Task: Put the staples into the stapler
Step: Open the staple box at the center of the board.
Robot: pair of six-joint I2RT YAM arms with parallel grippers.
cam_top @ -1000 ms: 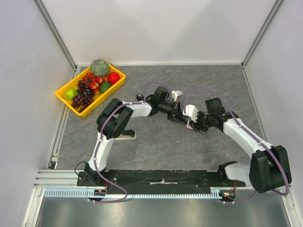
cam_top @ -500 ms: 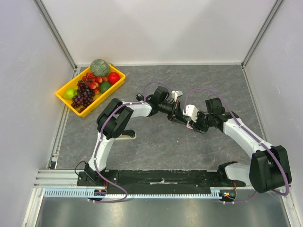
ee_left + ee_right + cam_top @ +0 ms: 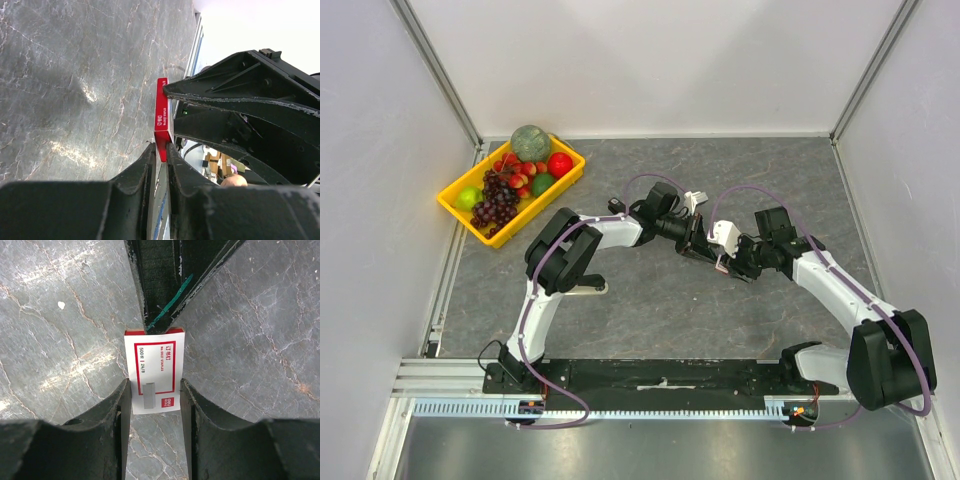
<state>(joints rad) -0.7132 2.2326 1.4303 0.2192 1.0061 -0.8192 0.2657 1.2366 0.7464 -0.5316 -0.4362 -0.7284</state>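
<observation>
The staples' flat white-and-red box (image 3: 155, 370) hangs above the grey table, held from both ends. The metal strips themselves do not show. My right gripper (image 3: 155, 382) is shut on the box's two long sides. My left gripper (image 3: 160, 147) is shut on the thin red end (image 3: 162, 125) of the same box, its fingers (image 3: 155, 290) coming in from the far side. In the top view the two grippers meet mid-table, left (image 3: 708, 252) and right (image 3: 725, 262). A pale object (image 3: 588, 288) lies under the left arm's elbow; I cannot tell whether it is the stapler.
A yellow tray (image 3: 455, 205) of toy fruit stands at the back left. Grey walls close the table on three sides. The arms' bases sit on a black rail (image 3: 660, 375) at the near edge.
</observation>
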